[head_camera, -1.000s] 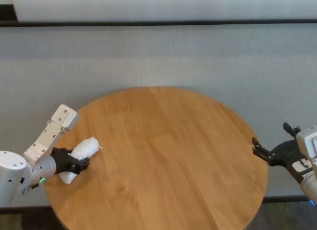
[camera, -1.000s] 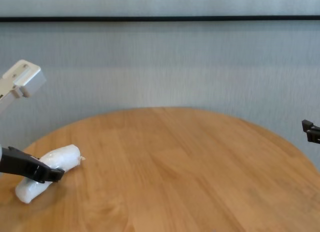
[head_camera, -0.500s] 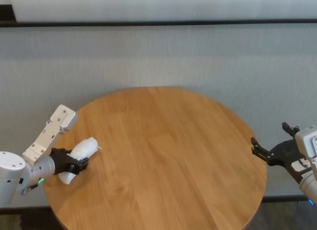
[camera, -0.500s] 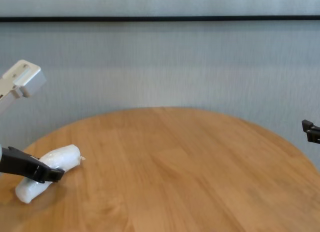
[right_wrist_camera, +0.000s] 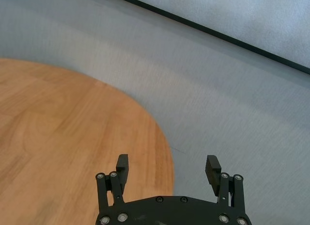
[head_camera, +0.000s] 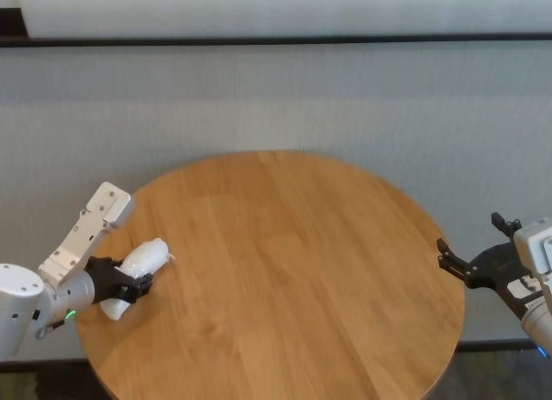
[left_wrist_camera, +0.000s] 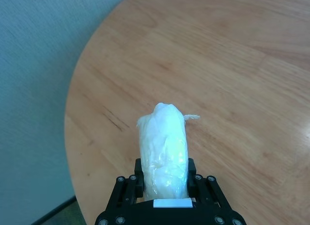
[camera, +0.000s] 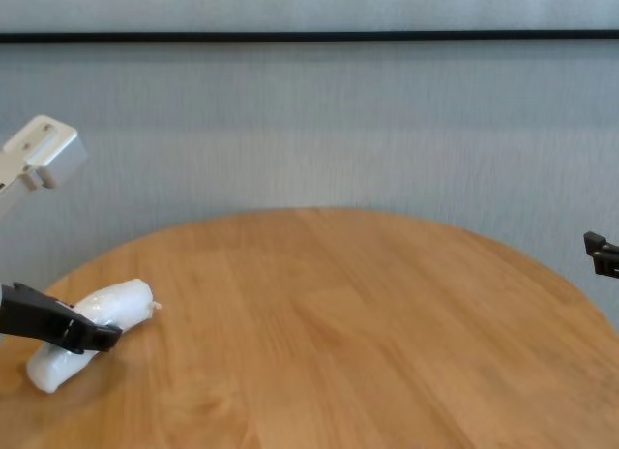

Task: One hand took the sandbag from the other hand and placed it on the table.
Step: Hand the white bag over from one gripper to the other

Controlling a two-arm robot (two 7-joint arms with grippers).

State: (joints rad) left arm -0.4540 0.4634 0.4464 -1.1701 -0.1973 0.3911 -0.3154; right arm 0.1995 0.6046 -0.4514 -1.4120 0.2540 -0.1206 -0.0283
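One sandbag (left_wrist_camera: 163,157) — between left jaws

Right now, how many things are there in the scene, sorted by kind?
Sandbags: 1, the sandbag, clamped in the left gripper over the table's left edge.
Tables: 1, the round wooden table.
Grippers: 2, the left gripper and the right gripper, open, empty, off the table's right edge.
Total: 4

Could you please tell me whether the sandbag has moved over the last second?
No: the sandbag, clamped in the left gripper, has stayed in place over the table's left edge.
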